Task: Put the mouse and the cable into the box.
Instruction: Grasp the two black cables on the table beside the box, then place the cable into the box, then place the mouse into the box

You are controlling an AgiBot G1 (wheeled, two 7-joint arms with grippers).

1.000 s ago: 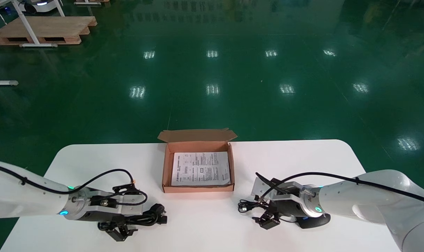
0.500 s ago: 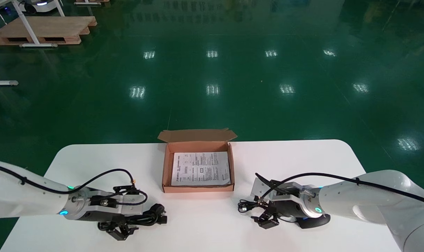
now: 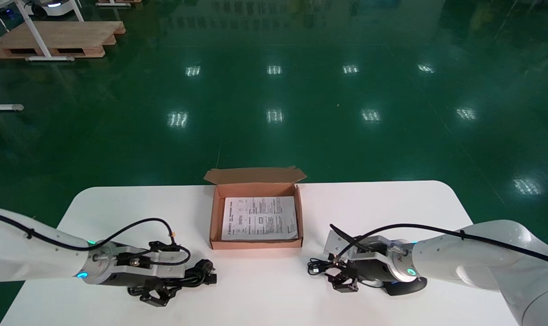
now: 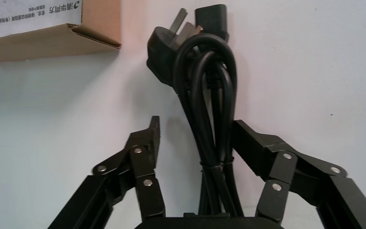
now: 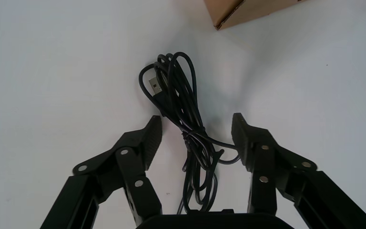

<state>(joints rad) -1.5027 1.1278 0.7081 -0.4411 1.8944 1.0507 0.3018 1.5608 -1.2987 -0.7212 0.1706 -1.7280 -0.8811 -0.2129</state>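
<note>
box (image 3: pixel 256 244) is showing matt brown cardboard | table (image 3: pixel 391 203) is looking smooth and white | power cable (image 4: pixel 208 86) is showing a black plastic sheath — faintly glossy | floor (image 3: pixel 301 90) is gleaming glossy green

An open cardboard box (image 3: pixel 255 244) is sitting at frame centre, holding a printed sheet (image 3: pixel 260 218). A bundled black power cord (image 3: pixel 197 277) is lying lower left; a coiled USB cable (image 3: pixel 318 267) and a half-hidden black mouse (image 3: pixel 407 287) are lying lower right.

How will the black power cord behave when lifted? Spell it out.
The power cord is tied near its middle, so it probably lifts as one fairly stiff bundle. Its plugs look heavy and may sag. The left gripper straddles it, open.
</note>
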